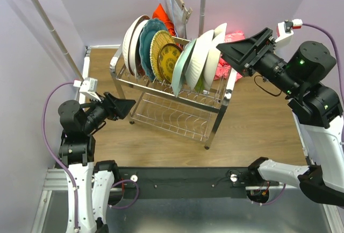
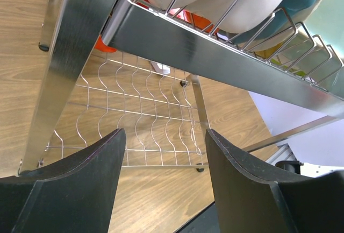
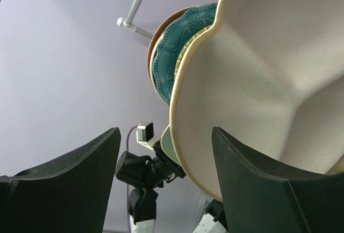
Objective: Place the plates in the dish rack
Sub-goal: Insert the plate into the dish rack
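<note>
The steel dish rack [image 1: 215, 115] stands mid-table. Several plates stand upright in its upper tier: a white one [image 1: 130, 40] at the left, a teal one [image 1: 149, 38], a yellow patterned one [image 1: 165, 56], a pale aqua one [image 1: 181, 67], and white ones [image 1: 200, 56] at the right. My right gripper [image 1: 228, 61] is open beside the rightmost white plate [image 1: 216, 50]. In the right wrist view that plate's rim [image 3: 185, 114] lies between my open fingers [image 3: 166, 136]. My left gripper [image 1: 130, 105] is open and empty by the rack's front left leg [image 2: 64, 66], facing the lower tier [image 2: 140, 114].
A white-poled clothes rail [image 1: 49, 24] stands at the back left, with a hanger hung behind the rack. An orange cloth [image 1: 163, 14] and a red-pink cloth [image 1: 235, 39] lie behind the rack. Purple walls close in on both sides.
</note>
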Controlling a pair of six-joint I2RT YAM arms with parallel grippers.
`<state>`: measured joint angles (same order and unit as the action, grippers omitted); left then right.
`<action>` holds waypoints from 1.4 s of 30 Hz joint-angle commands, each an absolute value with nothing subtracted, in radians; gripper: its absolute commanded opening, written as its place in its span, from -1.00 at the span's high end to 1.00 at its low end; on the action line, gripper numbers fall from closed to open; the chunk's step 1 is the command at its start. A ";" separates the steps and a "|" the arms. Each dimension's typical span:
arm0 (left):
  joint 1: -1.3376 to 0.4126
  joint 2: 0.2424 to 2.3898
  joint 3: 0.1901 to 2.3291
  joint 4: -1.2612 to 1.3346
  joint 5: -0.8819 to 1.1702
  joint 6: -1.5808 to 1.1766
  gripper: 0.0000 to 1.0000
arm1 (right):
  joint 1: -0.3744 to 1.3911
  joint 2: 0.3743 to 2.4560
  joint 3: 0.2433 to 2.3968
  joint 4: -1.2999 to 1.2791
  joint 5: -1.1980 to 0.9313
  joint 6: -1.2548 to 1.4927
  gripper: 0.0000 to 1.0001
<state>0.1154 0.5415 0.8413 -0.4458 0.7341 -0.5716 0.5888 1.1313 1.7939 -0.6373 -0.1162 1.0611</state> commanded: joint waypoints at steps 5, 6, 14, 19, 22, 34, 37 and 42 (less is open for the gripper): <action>0.113 0.549 0.985 -0.521 0.634 -0.491 -0.41 | 0.474 1.058 1.790 -0.627 -0.094 0.901 -0.63; 0.110 0.552 1.008 -0.532 0.615 -0.468 -0.41 | 0.456 1.055 1.792 -0.623 -0.063 0.876 -0.66; 0.110 0.526 1.235 -0.663 0.291 -0.359 -0.57 | 0.384 0.973 1.617 -0.514 0.261 0.473 -1.00; 0.112 0.529 1.284 -0.664 0.100 -0.344 -0.72 | 0.350 0.951 1.471 -0.506 0.360 0.362 -1.00; 0.112 0.560 1.313 -0.655 0.009 -0.354 -0.74 | 0.348 0.989 1.445 -0.506 0.454 0.267 -1.00; 0.112 0.577 1.289 -0.586 -0.092 -0.377 -0.76 | -0.027 1.166 1.440 -0.627 0.208 0.242 -1.00; 0.112 0.580 1.285 -0.600 -0.101 -0.341 -0.76 | -0.167 1.245 1.448 -0.644 0.046 0.206 -1.00; 0.112 0.581 1.269 -0.629 -0.136 -0.322 -0.76 | -0.176 1.354 1.437 -0.652 0.044 0.045 -1.00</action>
